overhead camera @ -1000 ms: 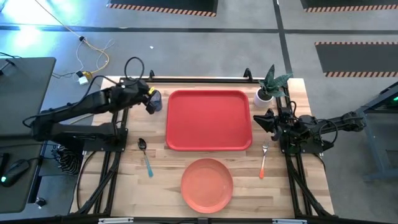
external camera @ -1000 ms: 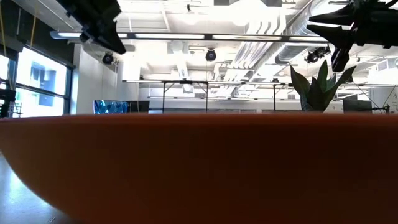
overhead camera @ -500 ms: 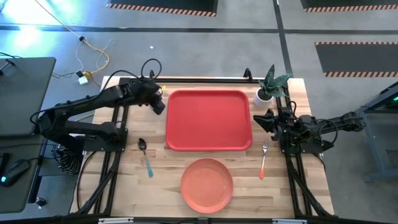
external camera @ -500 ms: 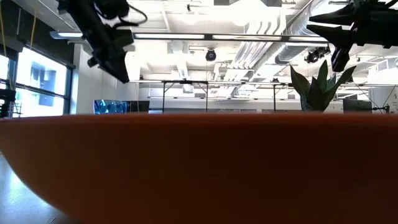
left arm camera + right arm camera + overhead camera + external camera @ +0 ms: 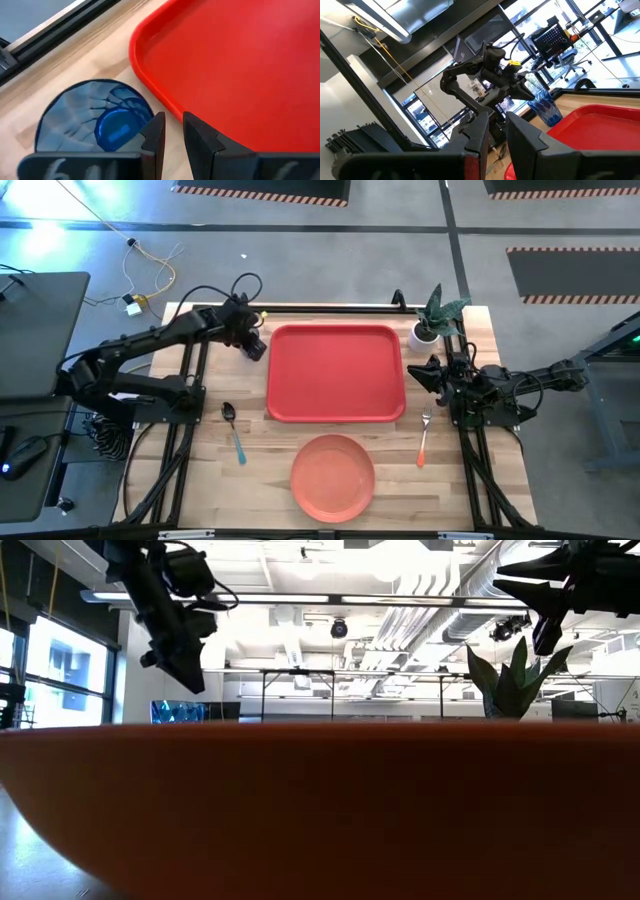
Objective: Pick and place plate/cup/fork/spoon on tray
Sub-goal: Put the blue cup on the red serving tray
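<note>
The blue cup (image 5: pixel 95 122) stands upright on the table just off the red tray's (image 5: pixel 335 373) far left corner; it also shows in the right wrist view (image 5: pixel 545 109). My left gripper (image 5: pixel 173 132) is slightly open and hangs over the gap between the cup and the tray (image 5: pixel 240 65), hiding the cup in the high view (image 5: pixel 257 350). The orange plate (image 5: pixel 333 476) lies near the table's near edge. The spoon (image 5: pixel 234 433) lies left of the plate and the fork (image 5: pixel 424 438) right of it. My right gripper (image 5: pixel 418 374) waits, slightly open, by the tray's right edge. My left gripper points down, with one finger (image 5: pixel 154 131) at the tray side of the cup's rim (image 5: pixel 142 107). I cannot tell whether that finger touches the rim.
A white pot with a green plant (image 5: pixel 424 335) stands at the table's far right corner, behind my right gripper. The plate's rim (image 5: pixel 320 810) fills the lower half of the low view and hides the table there.
My left gripper has come down. The cup stands where it was. My right arm has kept still.
</note>
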{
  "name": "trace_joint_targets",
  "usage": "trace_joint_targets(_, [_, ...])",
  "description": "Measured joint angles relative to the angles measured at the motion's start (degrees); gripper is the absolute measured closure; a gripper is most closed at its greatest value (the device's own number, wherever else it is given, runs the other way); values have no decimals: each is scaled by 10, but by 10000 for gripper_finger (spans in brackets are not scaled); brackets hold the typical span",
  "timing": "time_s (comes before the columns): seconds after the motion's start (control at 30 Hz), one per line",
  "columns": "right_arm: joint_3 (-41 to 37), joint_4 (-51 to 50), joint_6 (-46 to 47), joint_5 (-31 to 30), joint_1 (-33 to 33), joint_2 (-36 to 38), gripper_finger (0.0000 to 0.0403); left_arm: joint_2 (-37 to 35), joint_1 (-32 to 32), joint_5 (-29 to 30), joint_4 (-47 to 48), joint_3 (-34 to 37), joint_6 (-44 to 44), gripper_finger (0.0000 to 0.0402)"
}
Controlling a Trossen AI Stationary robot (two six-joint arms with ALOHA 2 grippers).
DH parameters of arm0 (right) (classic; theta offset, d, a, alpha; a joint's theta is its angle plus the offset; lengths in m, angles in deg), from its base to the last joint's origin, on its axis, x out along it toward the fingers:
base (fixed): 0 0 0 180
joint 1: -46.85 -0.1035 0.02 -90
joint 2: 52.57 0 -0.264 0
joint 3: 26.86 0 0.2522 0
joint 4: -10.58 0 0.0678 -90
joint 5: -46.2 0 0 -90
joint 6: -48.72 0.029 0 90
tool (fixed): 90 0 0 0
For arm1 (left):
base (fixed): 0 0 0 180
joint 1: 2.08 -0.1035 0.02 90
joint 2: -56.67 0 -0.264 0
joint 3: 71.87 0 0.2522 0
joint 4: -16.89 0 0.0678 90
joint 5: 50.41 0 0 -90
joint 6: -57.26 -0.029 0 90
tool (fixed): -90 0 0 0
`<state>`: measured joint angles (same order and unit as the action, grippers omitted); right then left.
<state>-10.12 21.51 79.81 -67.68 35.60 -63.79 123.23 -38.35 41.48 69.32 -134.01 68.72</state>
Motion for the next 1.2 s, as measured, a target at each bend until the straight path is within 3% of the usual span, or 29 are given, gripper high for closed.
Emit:
trace_joint_targets(0.17, [0, 0, 0, 0, 0, 0, 345, 3, -13, 1, 6, 0, 11, 343])
trace_joint_targets(0.43, [0, 0, 0, 0, 0, 0, 345, 3, -20, 2, 31, 0, 120, 343])
trace_joint_targets(1.2, [0, 0, 0, 0, 0, 0, 345, 3, -20, -7, 31, 0, 56, 343])
